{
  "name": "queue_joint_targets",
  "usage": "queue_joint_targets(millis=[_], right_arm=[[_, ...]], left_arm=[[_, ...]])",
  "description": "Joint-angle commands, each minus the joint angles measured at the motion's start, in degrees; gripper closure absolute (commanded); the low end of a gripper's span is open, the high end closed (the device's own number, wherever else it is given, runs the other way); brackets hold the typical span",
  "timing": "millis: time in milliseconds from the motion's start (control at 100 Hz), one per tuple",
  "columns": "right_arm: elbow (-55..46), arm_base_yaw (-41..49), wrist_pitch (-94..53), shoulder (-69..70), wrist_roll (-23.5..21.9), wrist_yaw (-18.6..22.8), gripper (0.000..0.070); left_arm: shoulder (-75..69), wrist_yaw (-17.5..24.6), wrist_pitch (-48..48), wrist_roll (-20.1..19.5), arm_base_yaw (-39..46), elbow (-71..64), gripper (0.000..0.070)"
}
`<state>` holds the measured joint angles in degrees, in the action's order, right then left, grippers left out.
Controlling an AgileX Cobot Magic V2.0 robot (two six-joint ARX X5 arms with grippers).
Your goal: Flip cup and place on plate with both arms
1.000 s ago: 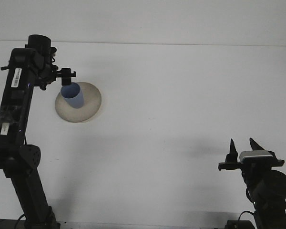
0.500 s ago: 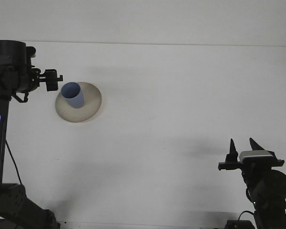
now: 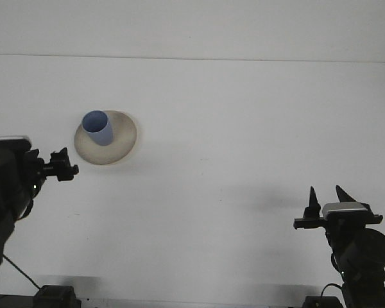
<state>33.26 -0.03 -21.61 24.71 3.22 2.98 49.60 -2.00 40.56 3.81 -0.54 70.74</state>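
A blue cup [image 3: 99, 128] stands upright, mouth up, on the left part of a beige plate [image 3: 120, 144] at the table's left. Nothing touches the cup. My left gripper [image 3: 62, 168] hangs at the left edge, below and left of the plate and well apart from it. My right gripper [image 3: 327, 196] rests near the bottom right corner, open, its two dark fingertips [image 3: 312, 196] pointing up with nothing between them.
The white table [image 3: 244, 128] stretches to a back edge near the top of the view. The left arm's dark body [image 3: 6, 186] fills the lower left edge, and the right arm's base [image 3: 359, 256] sits at the lower right.
My left arm has drawn back from the cup, rising and toward the near left. The cup stays standing on the plate. The right arm has not moved.
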Motion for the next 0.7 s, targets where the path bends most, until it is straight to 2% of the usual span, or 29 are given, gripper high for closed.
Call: queue_joint_targets(millis=[0, 150, 310, 430, 540, 690], right_arm=[[0.42, 0.07, 0.50, -0.02, 0.68, 0.00, 0.0295], [0.42, 0.07, 0.37, -0.02, 0.68, 0.00, 0.0295], [0.42, 0.07, 0.35, -0.02, 0.68, 0.00, 0.0295], [0.42, 0.07, 0.39, -0.02, 0.68, 0.02, 0.0295], [0.42, 0.07, 0.42, -0.02, 0.68, 0.02, 0.0295], [0.42, 0.07, 0.83, -0.02, 0.68, 0.02, 0.0295]], left_arm=[[-4.98, 0.17, -4.76, 0.02, -0.44, -6.32, 0.0268], [-16.92, 0.52, -13.66, -2.40, -1.11, -21.09, 0.0268], [-26.08, 0.52, -17.99, -2.93, -1.09, -30.88, 0.0268], [-29.27, 0.52, -18.36, -2.95, -1.09, -34.03, 0.0260], [-29.59, 0.52, -19.56, -3.04, -1.09, -34.32, 0.0184], [-29.51, 0.52, -21.79, -2.95, -1.09, -34.29, 0.0186]])
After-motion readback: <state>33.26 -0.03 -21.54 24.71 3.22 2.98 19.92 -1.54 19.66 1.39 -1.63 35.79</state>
